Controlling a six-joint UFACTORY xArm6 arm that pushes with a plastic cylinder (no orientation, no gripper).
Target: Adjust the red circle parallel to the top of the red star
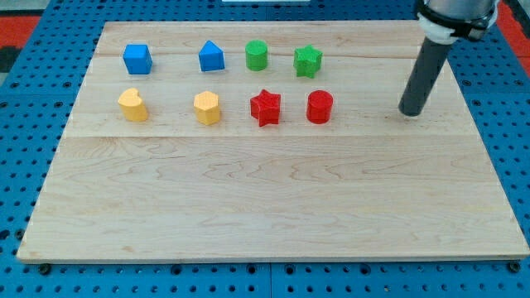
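Observation:
The red circle (320, 108) stands on the wooden board just right of the red star (266, 108), about level with it, with a small gap between them. My tip (410, 112) touches the board well to the right of the red circle, roughly level with it, and touches no block. The dark rod rises from the tip to the view's top right.
A top row holds a blue cube (137, 59), a blue house-shaped block (212, 57), a green circle (257, 55) and a green star (308, 60). A yellow heart (132, 105) and a yellow hexagon (207, 108) lie left of the red star. The board (265, 215) rests on a blue pegboard.

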